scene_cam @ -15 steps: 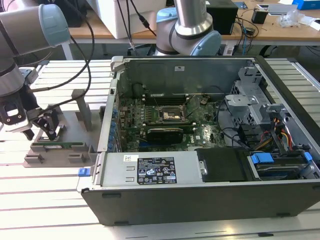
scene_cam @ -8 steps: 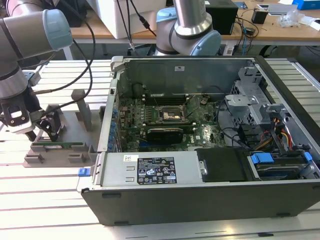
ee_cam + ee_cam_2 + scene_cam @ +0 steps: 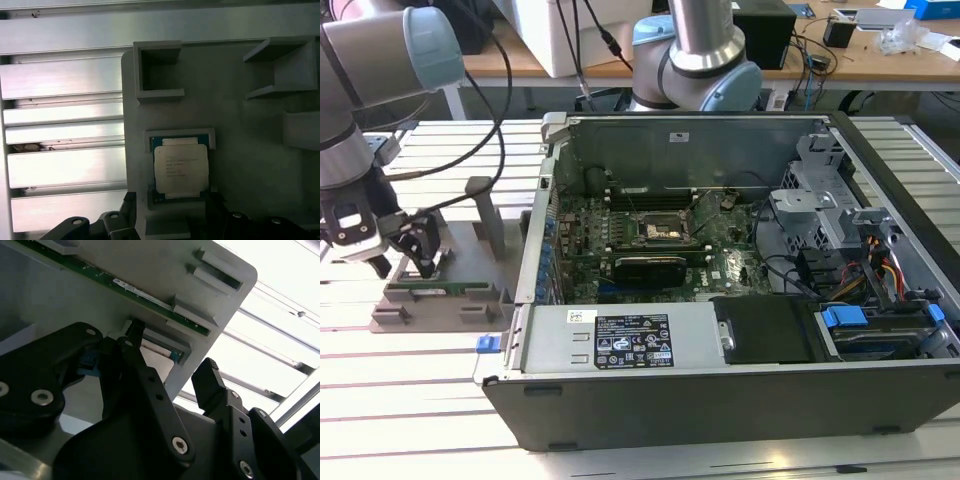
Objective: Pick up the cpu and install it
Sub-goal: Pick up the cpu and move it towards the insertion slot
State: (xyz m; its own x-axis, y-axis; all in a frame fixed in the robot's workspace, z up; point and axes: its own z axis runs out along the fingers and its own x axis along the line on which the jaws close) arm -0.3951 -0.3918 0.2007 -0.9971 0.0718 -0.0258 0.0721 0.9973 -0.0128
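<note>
Silvery cpu (image 3: 180,167) flat in grey holder (image 3: 240,125)

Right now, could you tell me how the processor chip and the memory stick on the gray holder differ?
The processor chip is square with a silvery top; the memory stick is long, narrow and green. The chip lies flat in a recess; the stick seems to stand on edge. The chip sits between the open fingers of the gripper; the stick lies beyond them. Both rest on the gray holder, outside the computer case.

Exterior view angled down across computer case (image 3: 720,405) and grey fixture tray (image 3: 410,312), both wrist views close over that tray, first straight down, second oblique past gripper (image 3: 172,345), sharing the cpu (image 3: 180,167) pocket
</note>
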